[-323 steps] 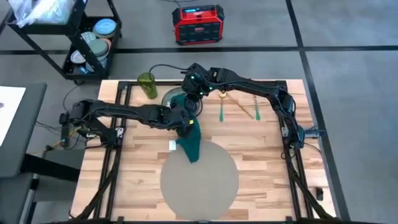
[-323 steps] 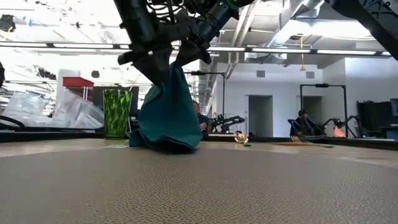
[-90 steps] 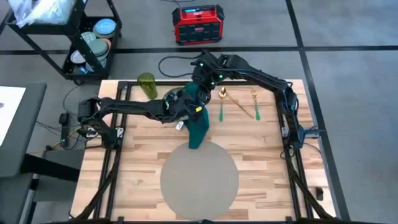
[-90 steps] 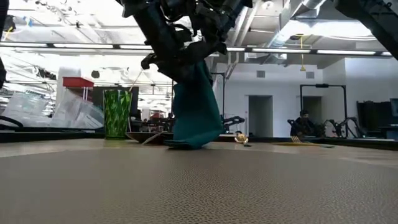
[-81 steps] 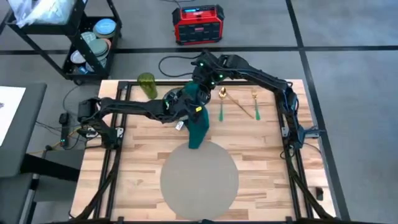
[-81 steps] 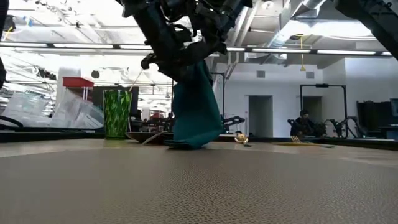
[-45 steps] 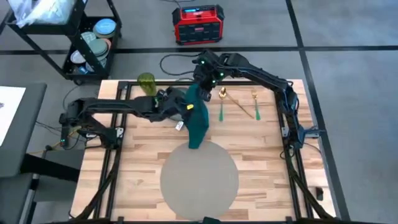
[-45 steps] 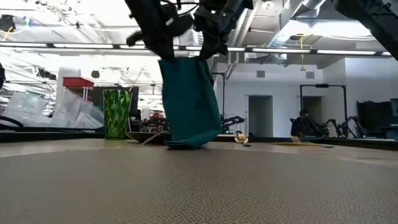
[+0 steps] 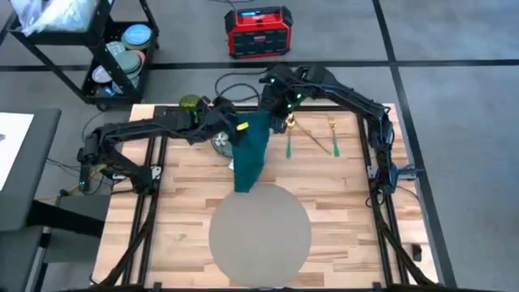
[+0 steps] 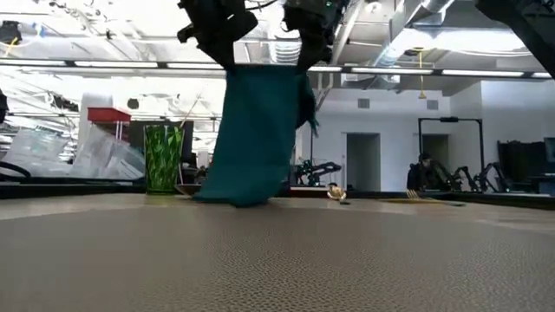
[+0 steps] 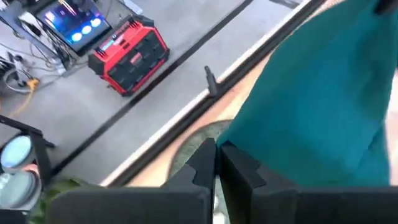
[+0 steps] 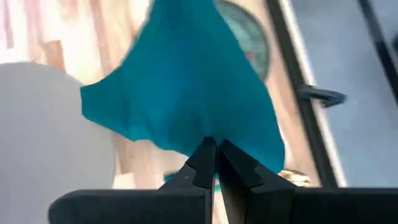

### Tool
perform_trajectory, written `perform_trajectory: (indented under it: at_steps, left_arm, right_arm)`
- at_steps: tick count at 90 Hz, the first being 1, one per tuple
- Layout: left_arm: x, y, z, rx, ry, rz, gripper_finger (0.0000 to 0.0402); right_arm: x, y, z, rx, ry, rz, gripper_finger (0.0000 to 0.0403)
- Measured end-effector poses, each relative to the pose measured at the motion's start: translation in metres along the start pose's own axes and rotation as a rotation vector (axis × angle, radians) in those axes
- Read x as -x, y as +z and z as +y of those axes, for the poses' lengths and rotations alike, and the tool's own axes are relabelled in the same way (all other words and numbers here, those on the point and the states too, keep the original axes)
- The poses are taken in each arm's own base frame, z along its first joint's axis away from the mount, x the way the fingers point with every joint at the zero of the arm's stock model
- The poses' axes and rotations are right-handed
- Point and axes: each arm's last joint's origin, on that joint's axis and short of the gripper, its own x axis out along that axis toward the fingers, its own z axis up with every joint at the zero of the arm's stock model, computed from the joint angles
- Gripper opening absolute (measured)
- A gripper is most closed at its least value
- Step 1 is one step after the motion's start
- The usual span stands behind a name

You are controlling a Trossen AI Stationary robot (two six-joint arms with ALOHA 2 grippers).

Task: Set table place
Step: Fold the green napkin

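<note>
A teal cloth napkin hangs spread between my two grippers above the table's far middle. My left gripper is shut on its upper left corner and my right gripper on its upper right corner. The napkin's lower end rests on the wood just beyond the round grey-beige place mat. A green patterned plate lies partly hidden behind the napkin. My left gripper pinches the napkin's upper left corner between its two fingers, coming from the table's left. The cloth hangs below it, its top edge drawn level toward the other gripper. My right gripper pinches the napkin's upper right corner between its two fingers, reaching down from the far right. The cloth hangs below and fans out, with its lower end on the table.
A green glass stands at the far left. A spoon, a fork and a gold piece of cutlery lie at the far right. Beyond the table are a red case and a black cart.
My left gripper has gone toward the table's left and far edge, and my right gripper slightly right. The napkin, bunched a second ago, is now spread out with its top edge level between them. Its lower end has slid left on the table.
</note>
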Motion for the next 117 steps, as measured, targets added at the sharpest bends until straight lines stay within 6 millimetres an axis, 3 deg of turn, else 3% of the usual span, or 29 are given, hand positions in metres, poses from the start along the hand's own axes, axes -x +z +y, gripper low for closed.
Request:
perform_trajectory:
  at_steps: [12,24,44,61,76,98,117]
  left_arm:
    - [0.009,0.009,0.004,-0.008,-0.002,-0.025,0.0]
    - [0.019,0.011,0.001,0.013,-0.056,-0.022,0.0]
    - [0.041,0.004,-0.027,0.029,-0.26,-0.02,0.0]
    - [0.04,0.004,-0.057,-0.167,-0.33,-0.083,0.0007]
    - [0.027,0.0,-0.077,-0.238,-0.444,-0.041,0.0047]
    - [0.026,-0.005,-0.083,-0.061,-0.462,0.042,0.0108]
    - [0.024,-0.001,-0.09,0.063,-0.478,0.027,0.0118]
  right_arm:
    - [0.019,-0.008,0.001,-0.055,-0.01,0.012,0.0]
    - [0.037,-0.013,0.018,-0.086,0.008,0.004,0.0]
    - [0.064,-0.017,0.065,-0.058,0.07,-0.045,0.0]
    - [0.063,-0.016,0.087,-0.033,0.1,-0.047,0.0]
    - [0.055,-0.012,0.086,-0.039,0.095,-0.05,0.0]
    - [0.042,-0.007,0.068,-0.019,0.056,-0.042,0.0]
    - [0.03,-0.003,0.057,0.002,0.041,-0.033,0.0]
